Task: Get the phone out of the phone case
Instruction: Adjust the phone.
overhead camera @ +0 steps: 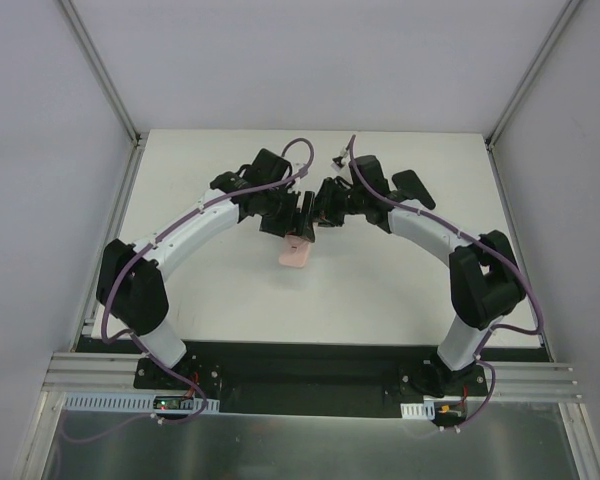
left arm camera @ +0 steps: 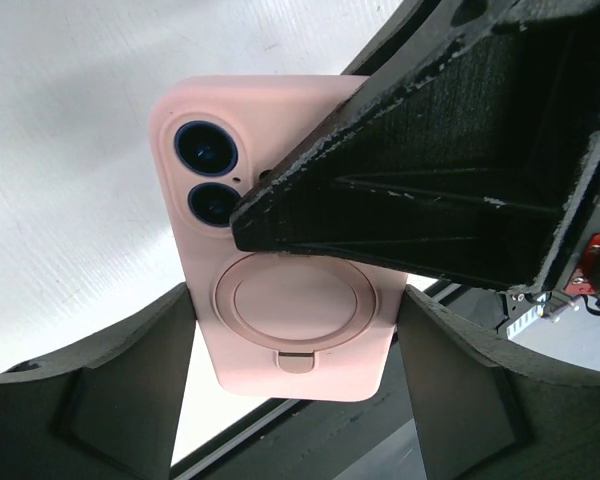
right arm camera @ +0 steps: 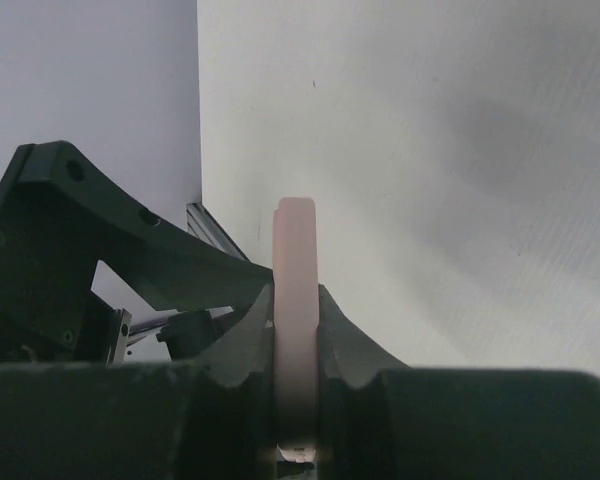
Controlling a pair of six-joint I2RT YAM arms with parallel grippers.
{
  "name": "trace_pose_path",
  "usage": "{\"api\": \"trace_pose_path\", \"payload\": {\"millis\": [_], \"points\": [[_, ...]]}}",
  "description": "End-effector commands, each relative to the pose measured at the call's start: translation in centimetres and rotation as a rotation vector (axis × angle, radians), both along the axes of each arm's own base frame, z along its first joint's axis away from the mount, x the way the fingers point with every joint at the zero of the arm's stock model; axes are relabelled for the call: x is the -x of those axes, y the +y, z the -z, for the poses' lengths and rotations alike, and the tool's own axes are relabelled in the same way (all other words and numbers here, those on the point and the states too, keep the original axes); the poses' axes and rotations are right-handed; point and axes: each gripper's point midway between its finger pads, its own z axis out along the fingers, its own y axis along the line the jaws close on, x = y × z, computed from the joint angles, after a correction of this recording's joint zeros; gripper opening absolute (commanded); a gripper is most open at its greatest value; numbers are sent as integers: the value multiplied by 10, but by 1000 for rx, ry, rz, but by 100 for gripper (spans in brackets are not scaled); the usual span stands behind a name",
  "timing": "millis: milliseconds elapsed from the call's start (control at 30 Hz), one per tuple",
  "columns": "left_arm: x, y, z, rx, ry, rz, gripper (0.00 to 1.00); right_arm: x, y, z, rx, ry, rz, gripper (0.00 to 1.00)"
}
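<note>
- The white bench (overhead camera: 380, 290) carries both arms, whose bases sit at its near edge.
- The left arm (overhead camera: 195, 230) and the right arm (overhead camera: 435, 235) curve inward and meet over the middle of the bench, toward its far side.
- The left claw (left arm camera: 295, 300) stands fairly wide, its fingers (left arm camera: 130, 390) against the two long edges of the phone case (left arm camera: 280, 120) – it has the case by its sides.
- The right claw (right arm camera: 296, 300) is closed narrow – in its own view the case stands edge-on, pinched between the two fingers across its flat faces. In the left wrist view one of its fingers (left arm camera: 450, 150) crosses the upper right part of the case.
- The salmon-pink case hangs between the two claws. Whether its lower end touches the bench I cannot tell.
- The phone (left arm camera: 206, 148) sits inside the case. Only its two dark lenses show, through the cutout at the case's upper left in the left wrist view.
- A round pink ring (left arm camera: 280, 335) lies flat on the back of the case, below the lenses.
</note>
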Motion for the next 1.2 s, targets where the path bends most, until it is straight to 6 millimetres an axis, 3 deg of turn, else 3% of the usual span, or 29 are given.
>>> {"api": "trace_pose_path", "payload": {"millis": [0,67,100,167,233,433,500,533,667,767,800,833,967,1167], "points": [[-3,-11,-27,67,-70,42,42,-1,1,-21,-22,-74,-9,1],[-4,-10,-27,64,-78,42,53,-4,1,-21,-18,-72,2,1],[-5,-9,-27,55,-85,37,70,-4,1,-23,-18,-77,4,1],[-7,-6,-33,45,-107,31,89,-7,-2,-23,5,-83,29,1],[-11,1,-38,19,-147,9,98,-13,-12,-20,71,-74,82,1],[-9,15,-48,-64,-248,-6,99,-30,-56,-11,305,-29,303,1],[0,6,-49,-62,-276,41,99,-38,-67,-16,351,-34,374,1],[14,-6,-45,-73,-295,108,99,-35,-74,-13,383,6,412,1],[28,-30,-32,-141,-355,179,99,-37,-95,-13,449,42,544,1],[19,-40,-29,-147,-372,133,99,-34,-113,-10,545,71,607,1],[14,-38,-27,-162,-386,117,99,-36,-119,-18,568,70,636,1],[11,-42,-24,-165,-387,112,99,-29,-126,-13,612,99,626,1],[9,-45,-10,-210,-397,128,98,-27,-128,-19,634,99,596,1],[-2,-56,-18,-207,-457,137,93,-15,-127,-30,627,117,535,1]]}}
